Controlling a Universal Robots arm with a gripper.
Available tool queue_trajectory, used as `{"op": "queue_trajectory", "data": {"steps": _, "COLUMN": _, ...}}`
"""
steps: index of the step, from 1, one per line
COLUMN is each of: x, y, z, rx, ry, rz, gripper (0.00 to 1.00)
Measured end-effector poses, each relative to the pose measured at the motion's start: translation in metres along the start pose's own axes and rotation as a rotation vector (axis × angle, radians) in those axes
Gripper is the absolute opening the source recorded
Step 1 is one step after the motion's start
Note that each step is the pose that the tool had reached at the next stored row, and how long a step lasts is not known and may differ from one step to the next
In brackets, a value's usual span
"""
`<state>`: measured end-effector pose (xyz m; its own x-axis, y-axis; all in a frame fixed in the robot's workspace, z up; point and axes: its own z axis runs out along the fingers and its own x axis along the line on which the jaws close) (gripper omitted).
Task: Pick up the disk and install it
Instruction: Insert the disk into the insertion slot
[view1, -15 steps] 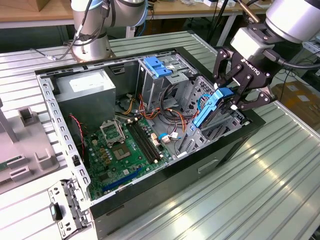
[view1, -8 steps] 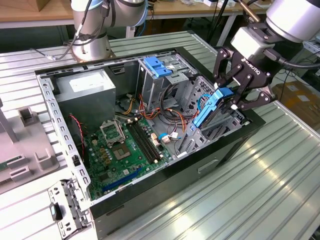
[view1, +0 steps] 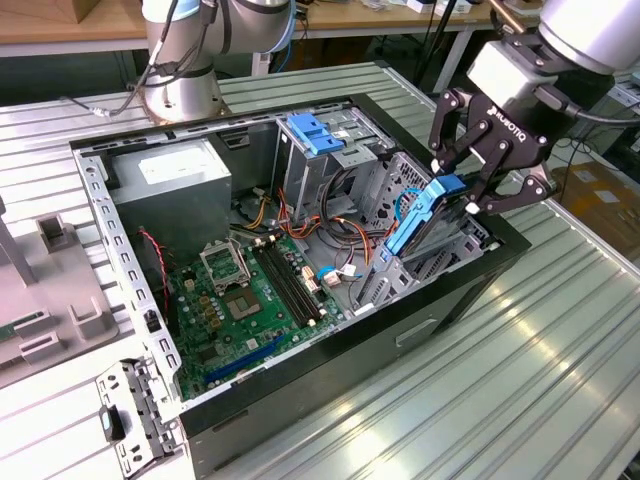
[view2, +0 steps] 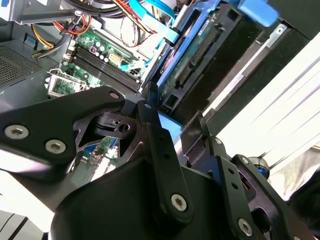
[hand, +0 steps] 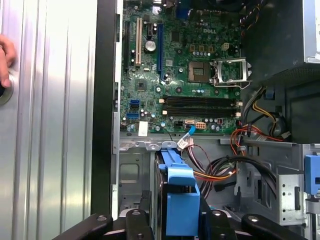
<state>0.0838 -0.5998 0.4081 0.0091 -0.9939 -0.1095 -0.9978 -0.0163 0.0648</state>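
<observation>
The disk (view1: 418, 228), black with bright blue rails and a blue tab, stands tilted in the drive bay at the end of the open computer case (view1: 470, 290) on the exterior view's right. Its lower end is down inside the bay and its blue tab points up. My gripper (view1: 456, 190) is above that corner of the case, part open around the disk's upper end. In the first wrist view the blue tab of the disk (hand: 179, 200) sits between the two black fingers (hand: 137, 225). The second wrist view looks along the disk (view2: 200, 55) toward the motherboard.
Inside the case lie the green motherboard (view1: 245, 295), a grey power supply (view1: 170, 185), bundled cables (view1: 345, 215) and a drive cage with a pale-blue clip (view1: 315, 133). The arm's base (view1: 180, 90) stands behind the case. A person's hand (hand: 5, 60) rests on the ribbed table.
</observation>
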Motion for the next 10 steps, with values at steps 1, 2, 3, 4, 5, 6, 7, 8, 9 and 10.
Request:
{"op": "queue_trajectory", "data": {"steps": 1, "x": -0.0002, "y": 0.0001, "z": -0.002, "rx": 0.0, "ry": -0.0002, "rz": 0.0, "gripper": 0.45}}
{"op": "queue_trajectory", "data": {"steps": 2, "x": -0.0005, "y": 0.0003, "z": -0.0048, "rx": 0.0, "ry": -0.0008, "rz": 0.0, "gripper": 0.45}}
{"op": "queue_trajectory", "data": {"steps": 3, "x": -0.0007, "y": 0.0004, "z": -0.0063, "rx": 0.0, "ry": -0.0009, "rz": 0.0, "gripper": 0.45}}
{"op": "queue_trajectory", "data": {"steps": 4, "x": -0.0008, "y": 0.0005, "z": -0.0073, "rx": 0.0, "ry": -0.001, "rz": 0.0, "gripper": 0.45}}
{"op": "queue_trajectory", "data": {"steps": 5, "x": -0.0009, "y": 0.0005, "z": -0.0079, "rx": 0.0, "ry": -0.0009, "rz": 0.0, "gripper": 0.45}}
{"op": "queue_trajectory", "data": {"steps": 6, "x": -0.0009, "y": 0.0005, "z": -0.008, "rx": 0.0, "ry": -0.0012, "rz": 0.0, "gripper": 0.45}}
{"op": "queue_trajectory", "data": {"steps": 7, "x": -0.0009, "y": 0.0005, "z": -0.0082, "rx": 0.0, "ry": -0.0014, "rz": 0.0, "gripper": 0.45}}
{"op": "queue_trajectory", "data": {"steps": 8, "x": -0.0009, "y": 0.0006, "z": -0.0083, "rx": 0.0, "ry": -0.0018, "rz": 0.0, "gripper": 0.45}}
{"op": "queue_trajectory", "data": {"steps": 9, "x": -0.001, "y": 0.0006, "z": -0.0086, "rx": 0.0, "ry": -0.0024, "rz": 0.0, "gripper": 0.45}}
{"op": "queue_trajectory", "data": {"steps": 10, "x": -0.0009, "y": 0.0006, "z": -0.0085, "rx": 0.0001, "ry": -0.0087, "rz": -0.001, "gripper": 0.45}}
